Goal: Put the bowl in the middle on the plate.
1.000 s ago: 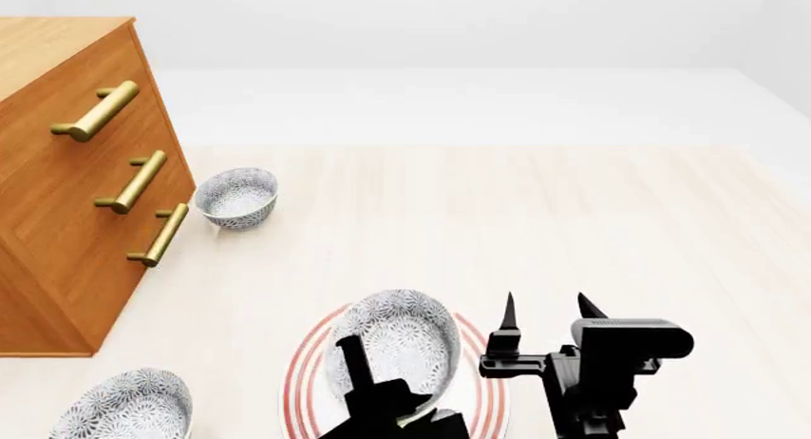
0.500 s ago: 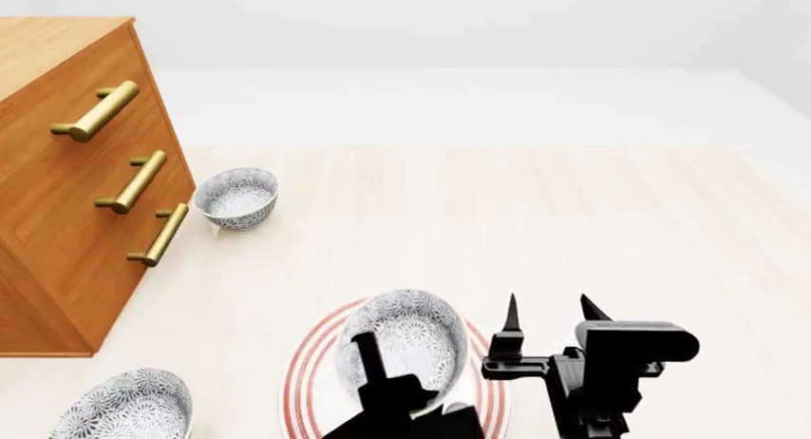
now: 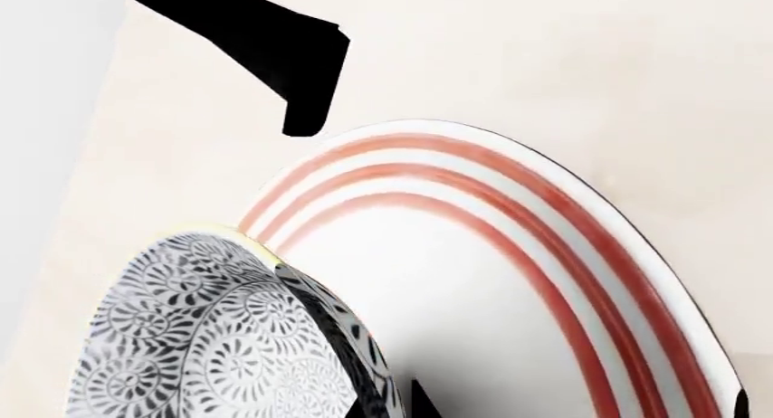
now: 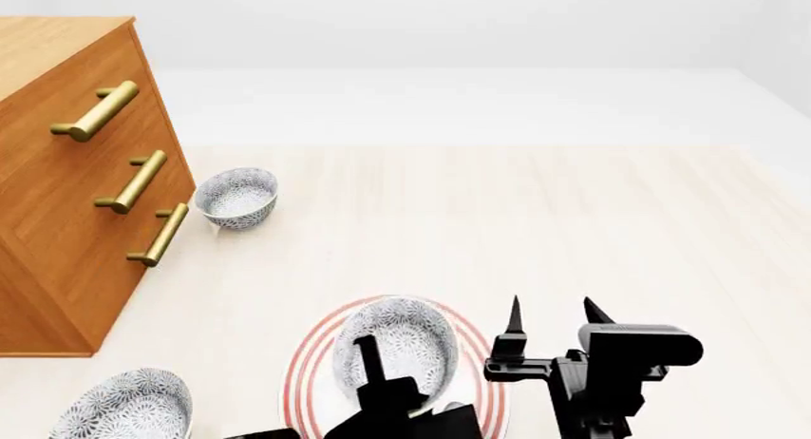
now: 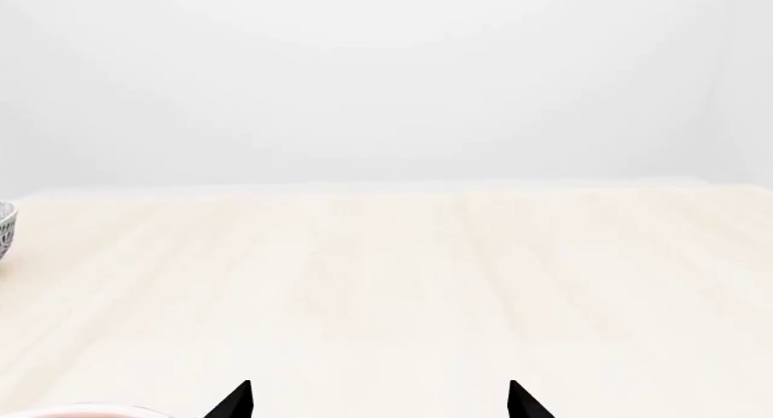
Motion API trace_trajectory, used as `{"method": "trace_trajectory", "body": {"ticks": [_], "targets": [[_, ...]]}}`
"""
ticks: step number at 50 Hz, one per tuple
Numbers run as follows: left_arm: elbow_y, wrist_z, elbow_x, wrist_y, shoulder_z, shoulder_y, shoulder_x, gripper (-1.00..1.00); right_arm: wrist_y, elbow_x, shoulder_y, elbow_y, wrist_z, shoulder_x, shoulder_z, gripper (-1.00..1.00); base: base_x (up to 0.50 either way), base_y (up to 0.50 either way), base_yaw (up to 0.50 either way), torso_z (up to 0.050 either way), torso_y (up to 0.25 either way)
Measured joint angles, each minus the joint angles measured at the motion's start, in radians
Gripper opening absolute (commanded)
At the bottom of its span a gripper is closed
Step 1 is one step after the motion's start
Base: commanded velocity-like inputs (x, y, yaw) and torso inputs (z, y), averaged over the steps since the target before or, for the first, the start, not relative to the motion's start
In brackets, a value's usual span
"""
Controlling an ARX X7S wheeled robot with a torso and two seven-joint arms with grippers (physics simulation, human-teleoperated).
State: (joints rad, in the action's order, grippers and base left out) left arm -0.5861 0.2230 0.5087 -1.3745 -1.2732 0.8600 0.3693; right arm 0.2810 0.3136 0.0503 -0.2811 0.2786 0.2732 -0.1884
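Placement step: bowl (image 4: 395,349) over plate (image 4: 313,363).
Left gripper (image 4: 375,363) open at the bowl's rim; right gripper (image 4: 554,317) beside plate, jaws apart, idle. Next, likely: lift clear.

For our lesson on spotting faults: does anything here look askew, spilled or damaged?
Nothing spilled or broken. The bowl sits over the plate, seemingly off-centre, with the left gripper at its rim. The two other bowls stand upright.

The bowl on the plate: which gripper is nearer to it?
Left. The left gripper is open at the rim of the bowl over the plate; the right gripper hovers open beside it, apart.
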Motion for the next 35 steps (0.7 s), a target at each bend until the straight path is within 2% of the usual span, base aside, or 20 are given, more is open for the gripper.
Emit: {"method": "trace_trajectory", "body": {"ticks": [16, 17, 35], "targets": [[0.053, -0.005, -0.008, 0.022, -0.034, -0.003, -0.001, -1.00, -0.012, 0.004, 0.002, 0.014, 0.002, 0.003, -0.004, 1.00, 0.00, 0.00, 0.00, 0.000, 0.000], [0.055, -0.004, -0.008, 0.021, -0.034, -0.003, -0.002, 1.00, -0.013, 0.005, 0.002, 0.014, 0.002, 0.003, -0.005, 1.00, 0.00, 0.00, 0.00, 0.000, 0.000], [0.047, 0.006, -0.009, -0.008, -0.013, 0.002, -0.005, 1.00, -0.019, 0.009, 0.005, 0.024, 0.005, 0.006, -0.013, 1.00, 0.00, 0.00, 0.00, 0.000, 0.000]]}}
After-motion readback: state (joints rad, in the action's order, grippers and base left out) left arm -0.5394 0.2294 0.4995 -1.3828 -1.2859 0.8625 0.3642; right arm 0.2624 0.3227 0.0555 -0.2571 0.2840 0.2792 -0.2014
